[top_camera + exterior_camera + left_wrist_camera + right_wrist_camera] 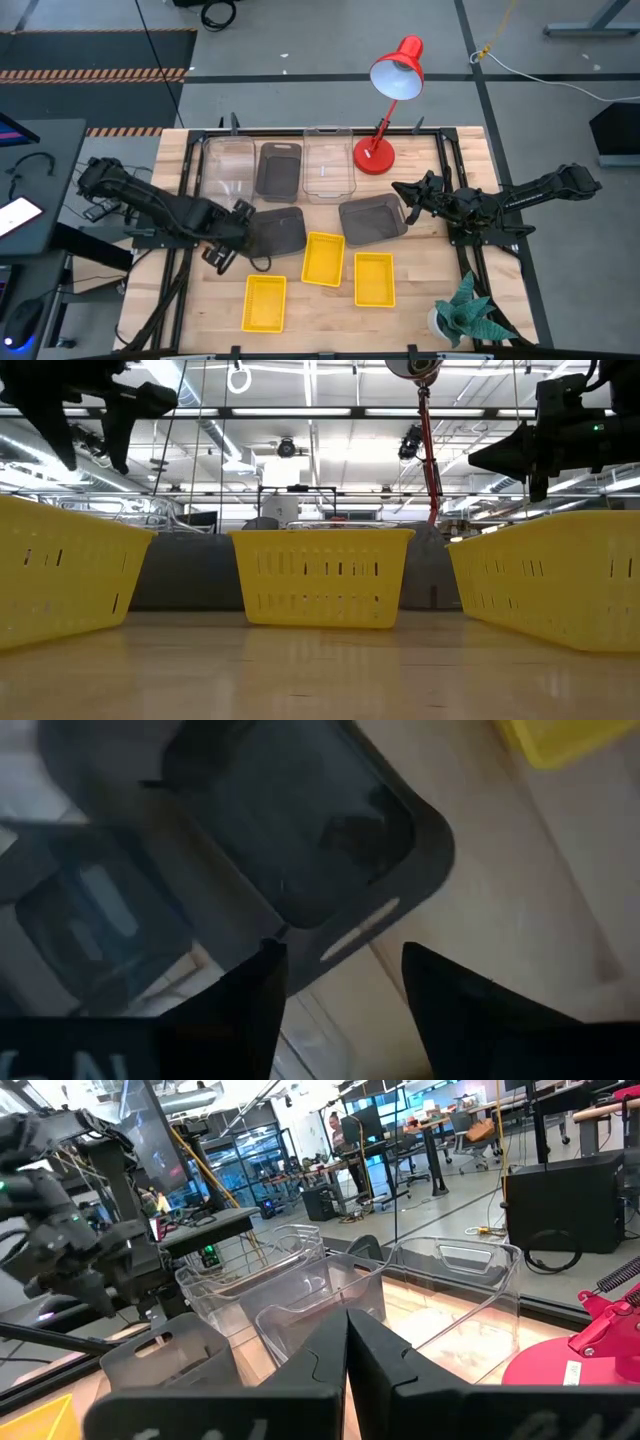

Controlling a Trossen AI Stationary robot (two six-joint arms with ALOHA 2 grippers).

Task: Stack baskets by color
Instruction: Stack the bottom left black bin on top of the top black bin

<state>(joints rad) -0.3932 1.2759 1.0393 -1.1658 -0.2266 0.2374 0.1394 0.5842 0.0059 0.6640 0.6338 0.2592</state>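
Left gripper (243, 215) spread, hovering at the edge of a grey basket (277, 232), not touching. Right gripper (402, 190) pressed together beside another grey basket (372, 219).

2 matte black jointed arms, each ending in a pincer of 2 flat, tapered black fingers (455, 1010)

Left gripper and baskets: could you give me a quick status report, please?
Left gripper open above a dark grey basket, nothing held. Right gripper shut, empty, beside another grey basket. Three yellow baskets unstacked. Nothing in the way.
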